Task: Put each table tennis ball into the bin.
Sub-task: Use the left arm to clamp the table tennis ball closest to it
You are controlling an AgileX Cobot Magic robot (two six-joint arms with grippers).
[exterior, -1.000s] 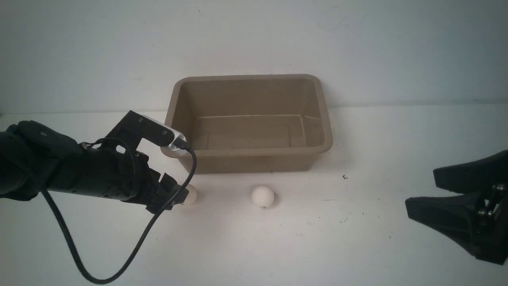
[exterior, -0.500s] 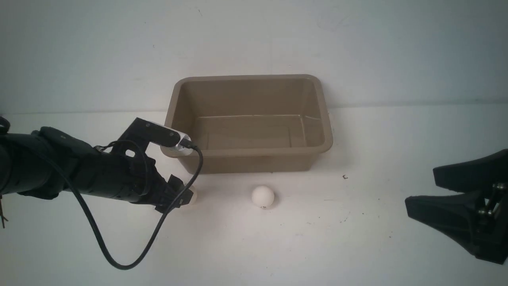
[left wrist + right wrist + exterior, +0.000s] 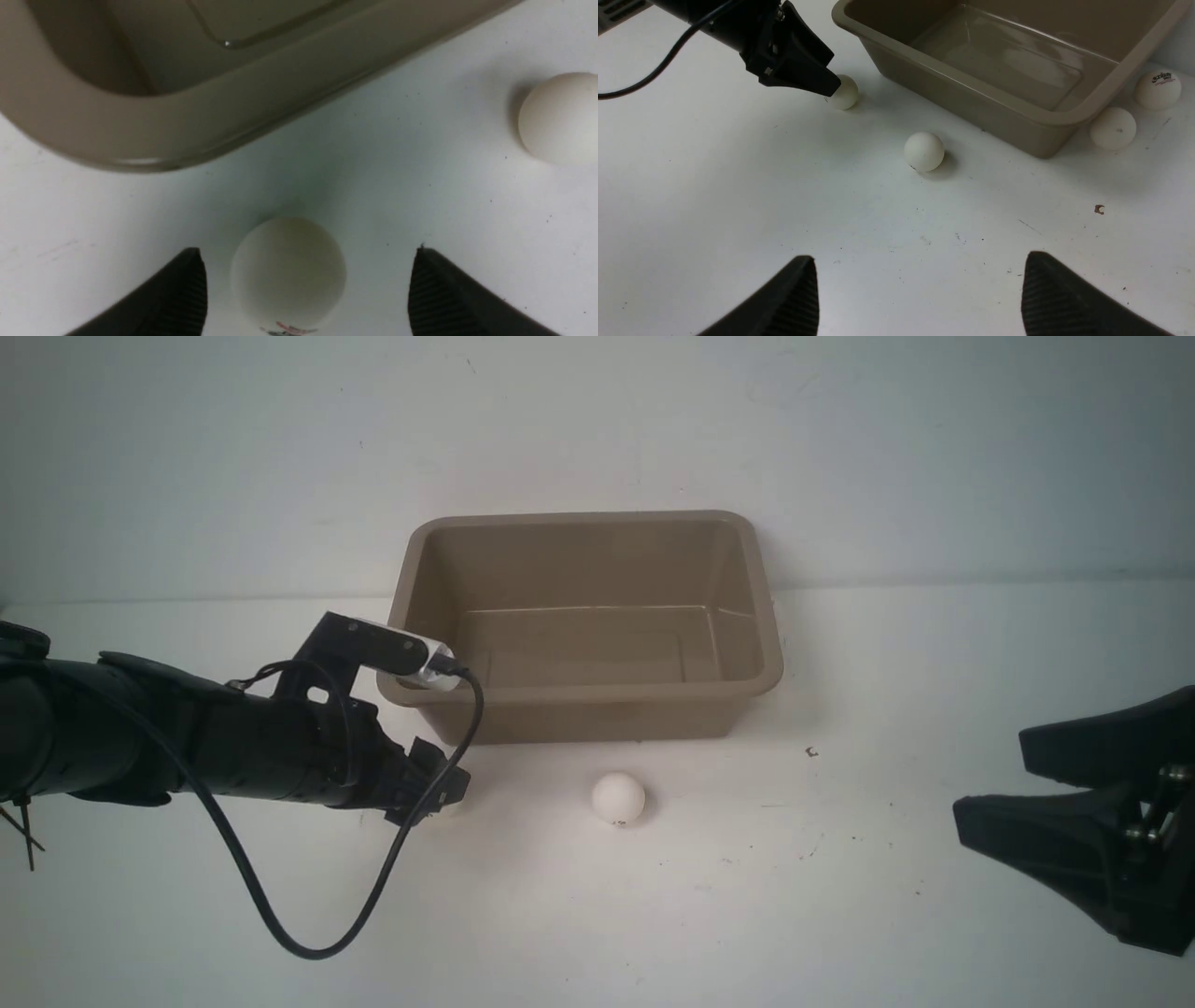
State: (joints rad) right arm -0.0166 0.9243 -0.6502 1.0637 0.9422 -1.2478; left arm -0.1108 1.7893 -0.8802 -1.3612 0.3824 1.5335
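Observation:
The taupe bin (image 3: 579,714) stands at the back middle of the table with nothing inside. My left gripper (image 3: 446,791) is open and low at the bin's front left corner. Its jaws stand on both sides of a white ball (image 3: 288,273), closer to one finger, without gripping it. The front view hides that ball; the right wrist view shows it (image 3: 845,92). A second ball (image 3: 618,798) lies before the bin's front wall. Two more balls (image 3: 1113,128) (image 3: 1158,89) lie beside the bin's end wall. My right gripper (image 3: 990,777) is open and empty at the far right.
The left arm's black cable (image 3: 308,947) loops down onto the table in front of the arm. A small brown speck (image 3: 811,752) lies right of the bin. The white wall rises right behind the bin.
My left gripper has moved down and to the right, closing in on the ball so that its jaws now flank it and hide it in the front view. The right arm has not moved.

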